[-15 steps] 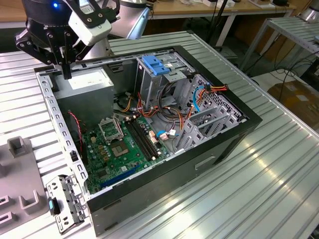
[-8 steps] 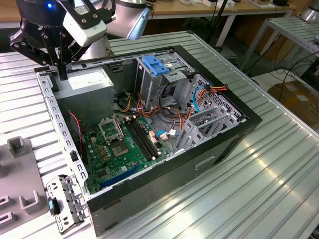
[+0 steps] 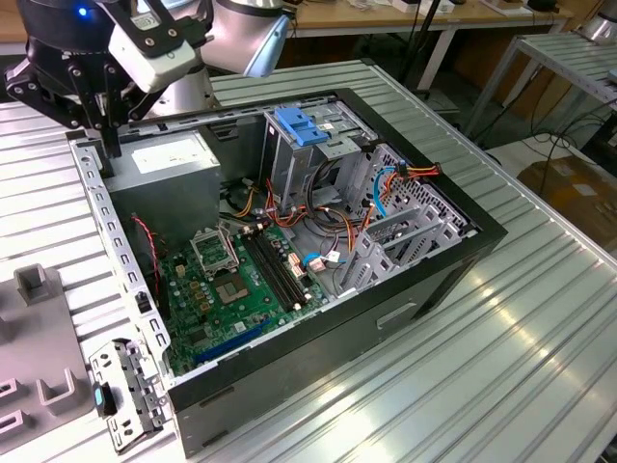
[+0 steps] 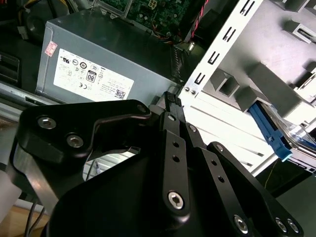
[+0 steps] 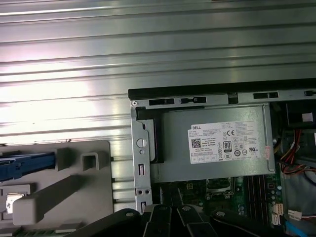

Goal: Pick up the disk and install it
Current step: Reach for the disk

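Note:
The disk lies in a grey holder beside the computer case. In the first wrist view its blue side rail (image 5: 22, 165) shows past the holder's posts. The second wrist view shows the disk (image 4: 291, 140) as a blue rail with a silvery body behind it. My gripper (image 3: 111, 143) hangs over the case's corner at the exterior view's left, above the grey power-supply box (image 3: 169, 159). Its black fingers (image 4: 170, 103) meet at the tip with nothing between them. The gripper stands apart from the disk and touches nothing.
The open case (image 3: 463, 241) shows a green motherboard (image 3: 227, 289), cables and a metal drive cage topped by a bare blue bracket (image 3: 304, 125). The grey holder (image 3: 39, 338) and a small metal bracket (image 3: 125, 391) lie on the ribbed metal table (image 3: 521, 367).

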`<state>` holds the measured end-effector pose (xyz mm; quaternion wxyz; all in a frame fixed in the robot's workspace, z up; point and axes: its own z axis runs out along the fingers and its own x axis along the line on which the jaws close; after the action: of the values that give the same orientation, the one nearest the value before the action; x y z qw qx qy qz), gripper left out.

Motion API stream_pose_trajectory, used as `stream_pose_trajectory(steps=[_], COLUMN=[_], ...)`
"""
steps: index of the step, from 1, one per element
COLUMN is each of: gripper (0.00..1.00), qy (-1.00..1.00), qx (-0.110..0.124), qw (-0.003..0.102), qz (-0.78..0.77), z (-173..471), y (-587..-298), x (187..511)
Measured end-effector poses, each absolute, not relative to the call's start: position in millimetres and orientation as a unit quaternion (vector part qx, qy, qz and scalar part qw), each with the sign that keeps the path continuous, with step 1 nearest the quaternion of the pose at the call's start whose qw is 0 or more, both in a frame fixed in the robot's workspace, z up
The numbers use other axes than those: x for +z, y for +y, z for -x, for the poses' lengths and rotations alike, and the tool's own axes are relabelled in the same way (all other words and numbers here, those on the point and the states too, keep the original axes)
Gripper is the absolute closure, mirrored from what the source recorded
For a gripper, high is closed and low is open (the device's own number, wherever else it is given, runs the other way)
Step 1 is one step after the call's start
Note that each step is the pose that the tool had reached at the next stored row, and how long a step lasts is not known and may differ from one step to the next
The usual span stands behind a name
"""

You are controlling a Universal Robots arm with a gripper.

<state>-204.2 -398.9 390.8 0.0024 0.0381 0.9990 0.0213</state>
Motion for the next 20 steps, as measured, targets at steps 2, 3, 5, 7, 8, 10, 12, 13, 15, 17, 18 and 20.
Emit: stream_pose_trajectory(steps=[2,3,5,7,8,10,12,13,15,17,18,20], gripper=[0.89,0.89,0.89,0.89,0.89,0.89,0.89,0.89,0.89,0.89,0.89,0.89], qy=[0.999,0.999,0.999,0.999,0.999,0.999,0.999,0.999,0.999,0.999,0.999,0.999], qx=[0.021,0.021,0.021,0.021,0.021,0.021,0.021,0.021,0.021,0.021,0.021,0.021], qw=[0.002,0.002,0.001,0.0,0.0,-0.001,-0.001,-0.001,-0.002,-0.002,-0.002,-0.003], qz=[-0.038,-0.038,-0.038,-0.038,-0.038,-0.038,-0.038,-0.038,-0.038,-0.038,-0.038,-0.038], z=[205,206,207,209,209,210,212,212,214,217,218,221], y=[-399,-399,-399,-399,-399,-399,-399,-399,-399,-399,-399,-399], x=[391,391,391,390,390,390,390,390,390,390,390,390])
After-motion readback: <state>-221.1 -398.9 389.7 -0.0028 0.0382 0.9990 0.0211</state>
